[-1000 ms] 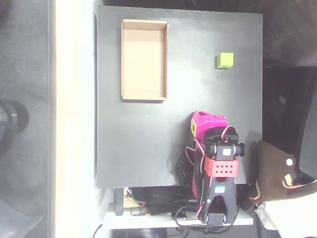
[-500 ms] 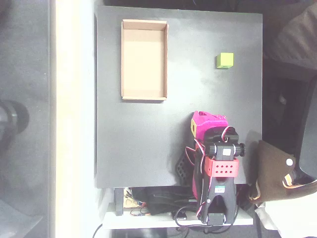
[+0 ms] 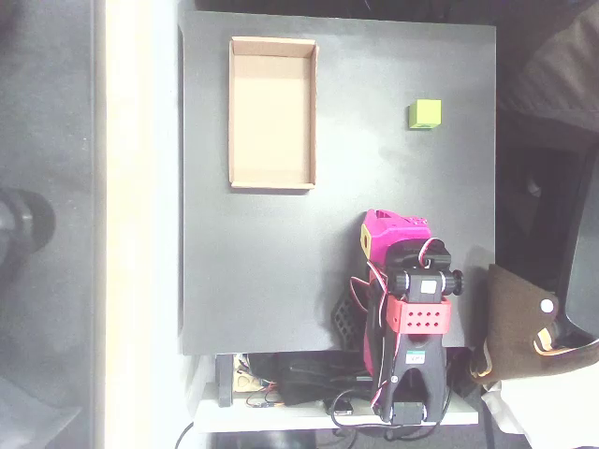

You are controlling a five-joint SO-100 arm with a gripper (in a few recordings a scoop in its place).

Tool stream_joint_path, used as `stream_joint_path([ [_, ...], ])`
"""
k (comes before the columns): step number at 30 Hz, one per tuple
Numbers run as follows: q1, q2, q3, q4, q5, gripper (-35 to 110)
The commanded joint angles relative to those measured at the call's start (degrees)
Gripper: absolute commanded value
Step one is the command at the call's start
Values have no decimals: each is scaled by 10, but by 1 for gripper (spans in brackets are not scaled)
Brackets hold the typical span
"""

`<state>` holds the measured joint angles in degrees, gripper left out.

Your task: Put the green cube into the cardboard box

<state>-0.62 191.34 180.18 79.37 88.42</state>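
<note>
The green cube (image 3: 425,113) is a small lime-green block resting on the black table toward the upper right in the overhead view. The cardboard box (image 3: 272,112), a shallow tan tray with low walls, lies upright and open at the upper left with nothing inside it. My magenta gripper (image 3: 388,229) sits folded over the arm's base near the table's lower edge, well below the cube and far right of the box. Its fingers are ahead of the arm's body, toward the top of the view, but their state cannot be read. Nothing is held as far as the view shows.
The black table (image 3: 262,271) ends in straight edges on all sides. Cables and the arm's mount (image 3: 412,393) hang off the bottom edge. A brown object (image 3: 524,327) lies off the table to the lower right.
</note>
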Motion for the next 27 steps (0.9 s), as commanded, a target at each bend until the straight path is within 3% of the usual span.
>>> stream_joint_path([
  [1, -4, -3, -4, 23, -1, 2],
  [12, -4, -17, -127, 18, -2, 2],
  [27, -4, -287, -498, 17, -2, 2],
])
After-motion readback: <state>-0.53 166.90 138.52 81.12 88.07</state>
